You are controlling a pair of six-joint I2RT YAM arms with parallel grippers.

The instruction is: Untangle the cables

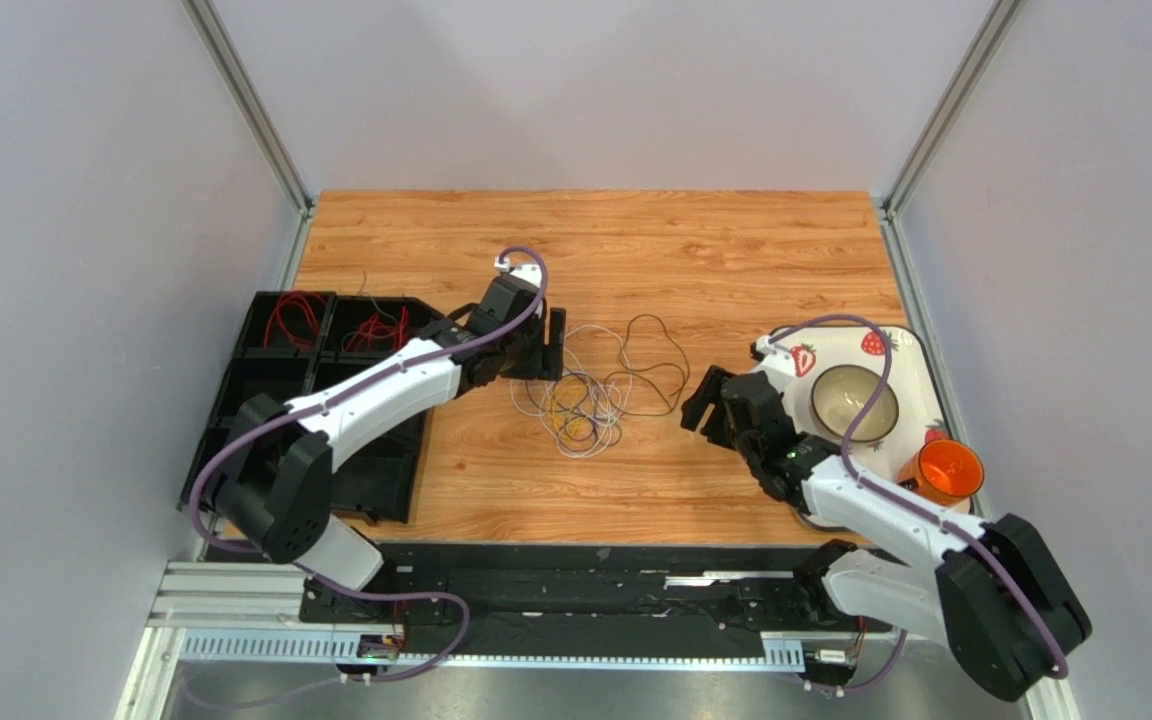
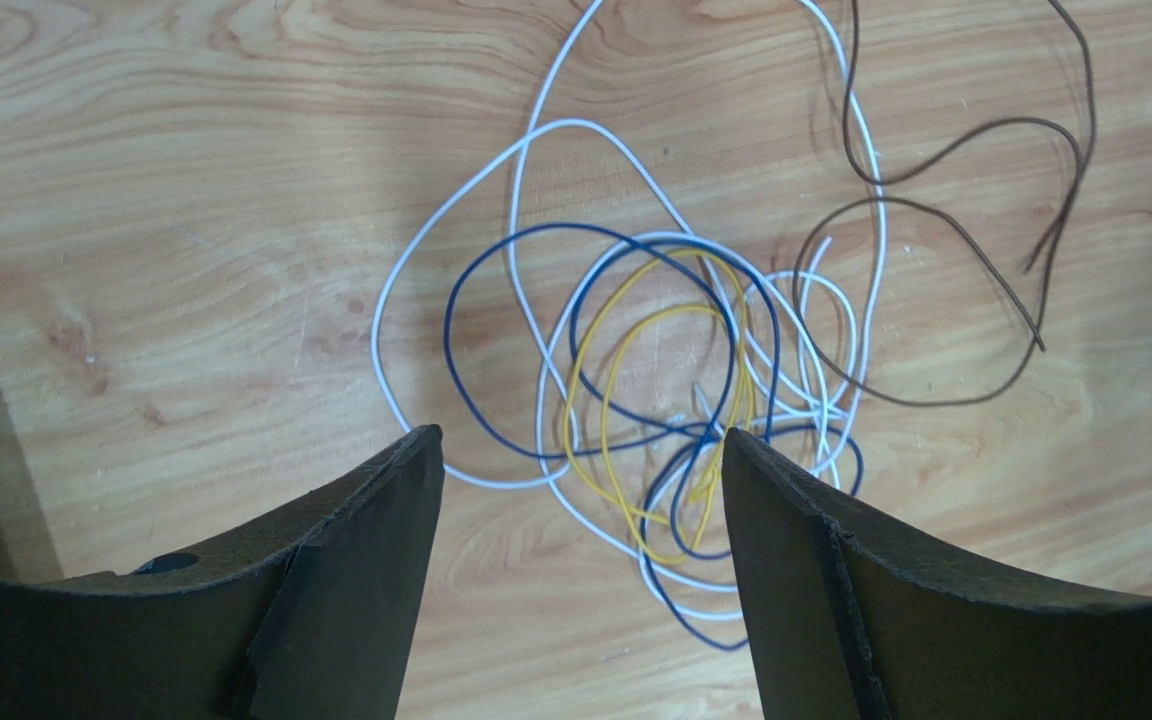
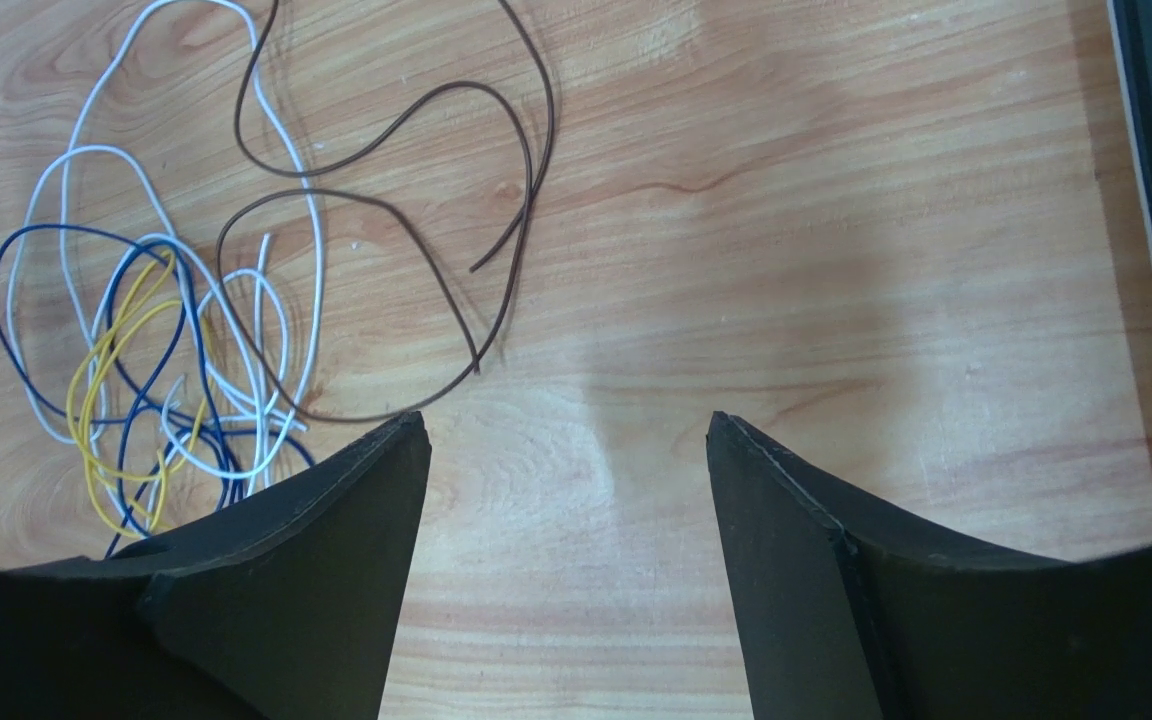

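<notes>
At 6 o'clock, both arm bases bolted to the near edge of the wooden bench [image 1: 612, 240]. Just beyond, at 4 o'clock, an orange cup [image 1: 950, 470] on a white strawberry-print tray [image 1: 910, 348] carrying a pale bowl [image 1: 853, 402]. Mid-bench, the right claw [image 1: 705, 402] spread wide and gripping nothing, poised at 3 o'clock of the cables [image 1: 597, 398], with only bare wood between its dark fingers [image 3: 312, 540] in the wrist view. Near the bench centre, the cables themselves, lying flat on the wood in a loose tangle: white, dark blue and yellow loops overlapping in one knot [image 2: 657, 375], and a dark brown wire [image 2: 958, 255] curling out at 1 o'clock of the heap. At 10 o'clock of the tangle, the left claw [image 1: 542, 356], likewise wide and empty-handed, the knot framed between its fingertips [image 2: 387, 495] from the wrist camera; no contact with the nearest white loop. Farther off at 9 o'clock, a black compartment tray [image 1: 259, 393] with red wires [image 1: 297, 318] in its two far compartments.
</notes>
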